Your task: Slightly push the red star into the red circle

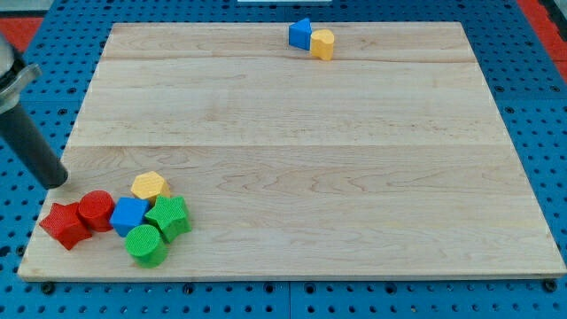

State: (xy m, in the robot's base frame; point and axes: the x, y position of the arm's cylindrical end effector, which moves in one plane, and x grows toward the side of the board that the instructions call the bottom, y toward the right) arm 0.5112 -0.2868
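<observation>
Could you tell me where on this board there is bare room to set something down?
The whole middle and right of the wooden board lie bare, between the blue block and yellow block at the view's top and the bottom-left cluster: red star, red circle, blue cube, yellow hexagon, green star, green cylinder. My tip crowds that corner.

the dark rod runs out of the view's left edge and its upper part is cut off there; only the lower stretch and my tip (57, 177) show, just above the red star (64, 225). the blue block (129, 215) beside the green star (168, 216) and green cylinder (145, 245) is plainly a cube. the yellow block (150, 186) has its lower edge hidden behind its neighbours. the far blue block (300, 34) is too small to name its shape. the tabletop (354, 177) has its bottom corners close to the view's edge.
</observation>
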